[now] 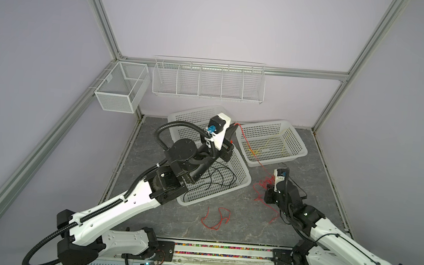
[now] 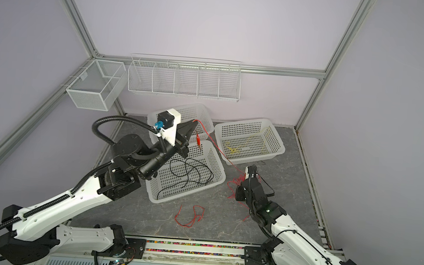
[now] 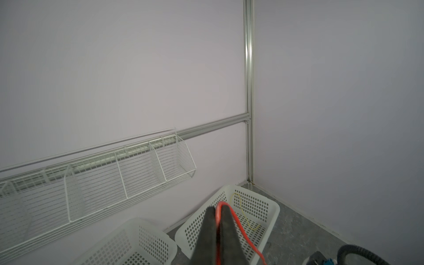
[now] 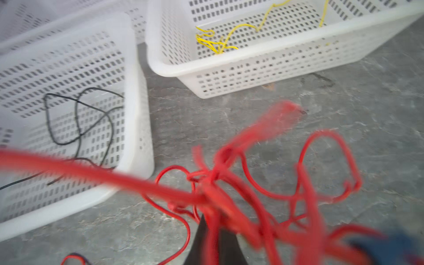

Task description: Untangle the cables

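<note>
Far left on the wall hangs a mesh box (image 1: 120, 88), and beside it a wire rack (image 1: 207, 81) with five compartments.

My left gripper (image 3: 216, 220) is raised above the back basket (image 2: 202, 111), its jaws pressed together on a red cable (image 2: 215, 145). In the left wrist view the cable loops over the fingertips (image 3: 207, 226). From there it runs taut down to the right, past the corner of the right basket (image 2: 280, 149), to the red tangle (image 2: 238, 180) on the table (image 2: 294, 171). A red clip (image 2: 198, 139) dangles just under that gripper.

Below it, the near basket (image 2: 221, 178) holds the black cables (image 2: 191, 173), loosely looped on its floor. In front of this basket a loose red cable (image 2: 190, 217) lies by itself on the table, apart from both grippers.

The right basket holds the yellow cables (image 2: 234, 149), bunched at its near left corner, with strands trailing to the far side.

On the right, my right gripper (image 4: 213, 231) is down at the table, its jaws clamped on the red tangle (image 4: 218, 181), a knot with loops spreading around it. The tangle is blurred in that wrist view.

The white module on my right wrist (image 1: 280, 179) carries small dark print, too small to read.
</note>
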`<state>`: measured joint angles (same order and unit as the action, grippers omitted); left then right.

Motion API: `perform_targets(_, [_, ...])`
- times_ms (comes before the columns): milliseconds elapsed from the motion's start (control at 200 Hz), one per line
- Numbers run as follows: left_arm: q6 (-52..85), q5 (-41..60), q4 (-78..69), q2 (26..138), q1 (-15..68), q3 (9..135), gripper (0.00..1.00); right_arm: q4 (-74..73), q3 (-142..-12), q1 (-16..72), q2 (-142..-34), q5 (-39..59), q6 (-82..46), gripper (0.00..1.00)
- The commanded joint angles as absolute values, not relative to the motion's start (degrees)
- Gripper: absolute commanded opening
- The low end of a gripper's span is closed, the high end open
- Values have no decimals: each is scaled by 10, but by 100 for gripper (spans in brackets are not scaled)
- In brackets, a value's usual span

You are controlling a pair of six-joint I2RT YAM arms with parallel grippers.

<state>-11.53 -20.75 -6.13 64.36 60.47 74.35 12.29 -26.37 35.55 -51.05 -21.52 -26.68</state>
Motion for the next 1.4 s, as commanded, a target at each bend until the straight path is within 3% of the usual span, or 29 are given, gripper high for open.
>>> perform_targets(0, [-155, -279, -138, 587, 601, 745, 0, 197, -267, 342, -542, -247, -293, 6])
perform_targets(400, [-180, -320, -136, 551, 601, 725, 0, 223, -323, 299, -655, -250, -325, 6])
perform_targets(845, [-180, -310, -122, 545, 601, 715, 0, 152, -334, 279, -683, -124, -261, 12])
perform_targets(1135, [-131, -237, -76, 603, 601, 710, 0, 128, -332, 280, -628, -39, -229, 23])
perform_targets(1395, [-99, -195, -84, 657, 601, 723, 0, 118, -347, 284, -665, 43, -196, 34])
